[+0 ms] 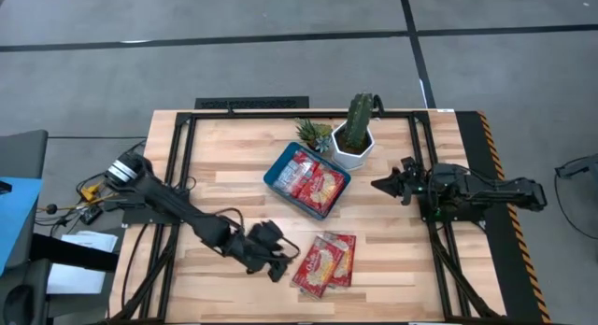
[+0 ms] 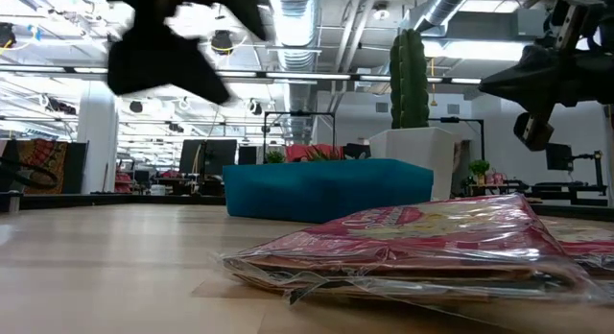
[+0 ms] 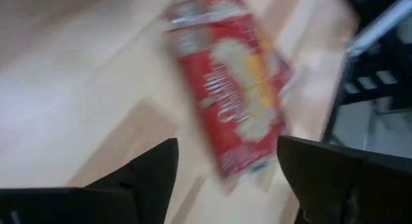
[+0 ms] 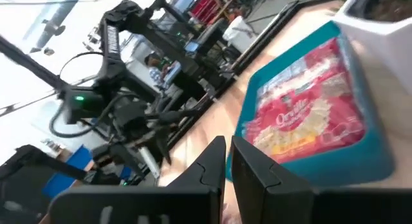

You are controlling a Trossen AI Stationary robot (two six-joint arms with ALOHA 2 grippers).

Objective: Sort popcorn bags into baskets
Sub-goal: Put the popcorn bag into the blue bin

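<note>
A small pile of red popcorn bags [image 1: 325,261] lies flat on the wooden table near its front edge; it also shows in the low view [image 2: 422,243] and the left wrist view [image 3: 228,89]. My left gripper [image 1: 282,260] hovers open just left of the pile, its fingers [image 3: 154,176] apart with nothing between them. The teal basket [image 1: 277,172] sits at mid-table with red popcorn bags [image 1: 313,182] lying inside it. My right gripper [image 1: 377,185] waits shut at the right, clear of the basket [image 4: 380,153].
A white pot with a cactus [image 1: 353,138] stands right behind the basket, with a small spiky plant [image 1: 314,134] to its left. Black frame rails [image 1: 177,176] run along the table's left and right sides. Bare wood lies left of the basket.
</note>
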